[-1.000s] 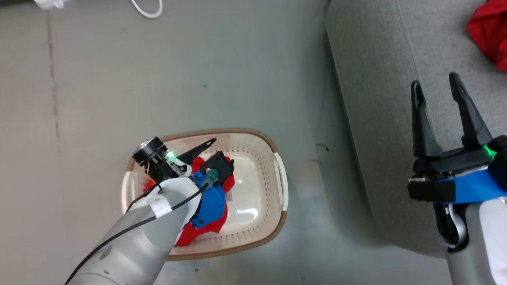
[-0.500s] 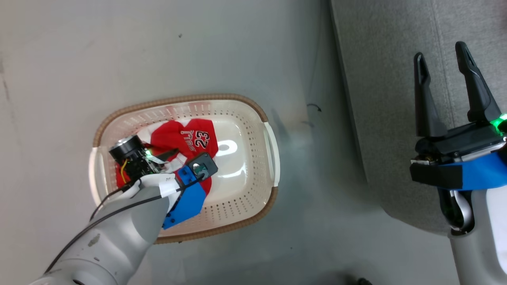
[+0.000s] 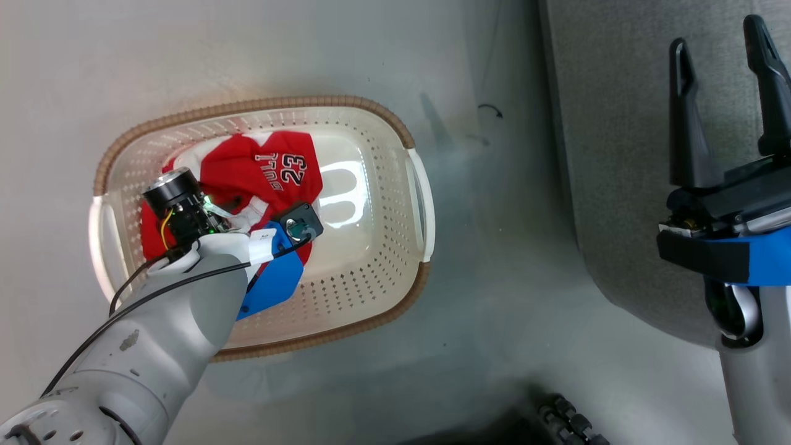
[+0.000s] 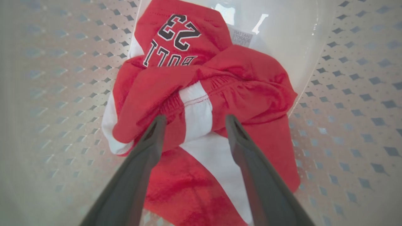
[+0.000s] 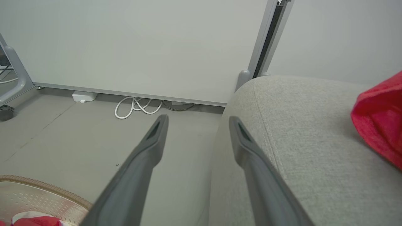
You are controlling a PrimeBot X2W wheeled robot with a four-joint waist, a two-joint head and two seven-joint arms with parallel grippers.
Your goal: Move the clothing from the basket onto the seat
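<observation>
**Red clothing in the basket, both pincers spread**

The clothing (image 4: 201, 81), red with white stripes and a printed 23, is seen crumpled on the bottom of the basket (image 3: 371, 272). The left pincer (image 4: 194, 121) is lowered into the basket, its fingers spread astride a white stripe with nothing gripped. Whether they touch the fabric cannot be told. A second red piece (image 5: 380, 122) is laid on the seat (image 3: 612, 154), which is set beside the basket on the floor (image 3: 309, 49). The right pincer (image 3: 717, 34) is held spread and empty over the seat's edge.

Pale grey forearm (image 3: 167, 334) with a white-taped black cable (image 3: 185, 279), blue wrist housing (image 3: 272, 285), seemingly a green lamp (image 3: 209, 201), long dark fingers (image 3: 685, 123).
</observation>
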